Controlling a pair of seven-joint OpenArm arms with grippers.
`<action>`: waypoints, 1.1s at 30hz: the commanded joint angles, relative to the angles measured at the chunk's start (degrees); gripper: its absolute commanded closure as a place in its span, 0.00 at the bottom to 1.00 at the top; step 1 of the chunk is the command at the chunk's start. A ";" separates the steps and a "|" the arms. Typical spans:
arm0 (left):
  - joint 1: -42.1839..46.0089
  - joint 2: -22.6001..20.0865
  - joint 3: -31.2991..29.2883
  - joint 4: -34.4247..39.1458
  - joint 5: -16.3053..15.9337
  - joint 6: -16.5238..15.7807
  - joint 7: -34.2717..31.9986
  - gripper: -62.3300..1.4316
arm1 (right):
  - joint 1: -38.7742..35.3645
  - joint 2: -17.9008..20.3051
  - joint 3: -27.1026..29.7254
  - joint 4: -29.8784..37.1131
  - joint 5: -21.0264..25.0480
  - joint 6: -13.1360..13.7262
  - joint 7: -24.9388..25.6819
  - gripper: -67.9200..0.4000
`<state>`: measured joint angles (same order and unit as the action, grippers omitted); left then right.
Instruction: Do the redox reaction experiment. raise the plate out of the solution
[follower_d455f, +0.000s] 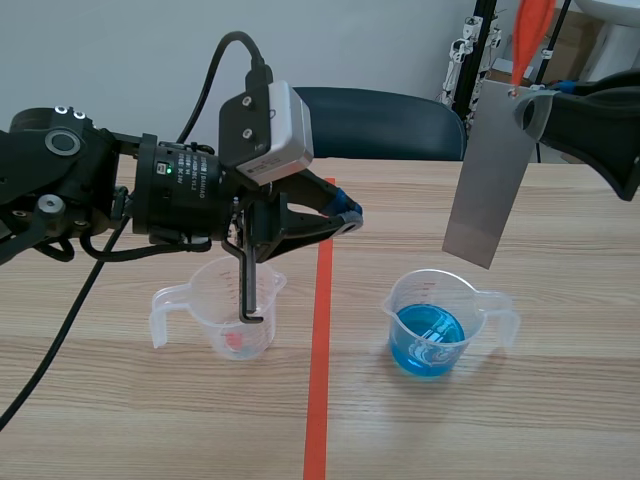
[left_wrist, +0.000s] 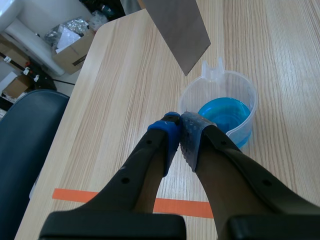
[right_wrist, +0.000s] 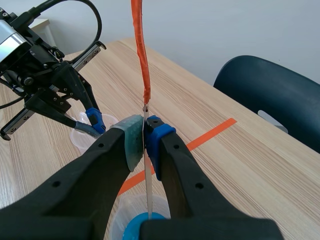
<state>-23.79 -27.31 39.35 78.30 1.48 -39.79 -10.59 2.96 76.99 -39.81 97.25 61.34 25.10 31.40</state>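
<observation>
The left arm (follower_d455f: 90, 190) sits nearest, its claw (follower_d455f: 350, 215) clenched on nothing near the clear beaker (follower_d455f: 200, 310), at 9 o'clock from the work. The counter (follower_d455f: 560, 400) is pale wood, and a dark chair (follower_d455f: 390, 120) stands at 12 o'clock. The right claw (follower_d455f: 532, 108) grasps the plate (follower_d455f: 487, 175) at its upper end. The plate's long axis runs 1 to 7 o'clock, and its lower edge hangs clear of the blue solution (follower_d455f: 428, 338). The solution beaker (follower_d455f: 392, 305) lies at 7 o'clock beneath. The raise appears complete.
</observation>
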 joint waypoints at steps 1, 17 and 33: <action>-0.33 -0.04 -0.15 0.81 -0.79 -0.09 -0.81 0.94 | 0.98 0.92 1.31 0.68 0.63 -0.02 0.85 0.99; -0.33 -0.04 -0.15 0.81 -0.79 -0.09 -0.81 0.94 | 0.98 0.92 1.29 0.68 0.61 -0.02 0.87 0.99; -0.35 -0.04 -0.15 0.81 -0.79 -0.09 -1.64 0.94 | 0.98 0.90 1.29 0.68 0.63 -0.02 0.90 0.99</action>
<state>-23.79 -27.31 39.35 78.30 1.48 -39.79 -11.42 2.96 76.99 -39.81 97.25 61.34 25.10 31.40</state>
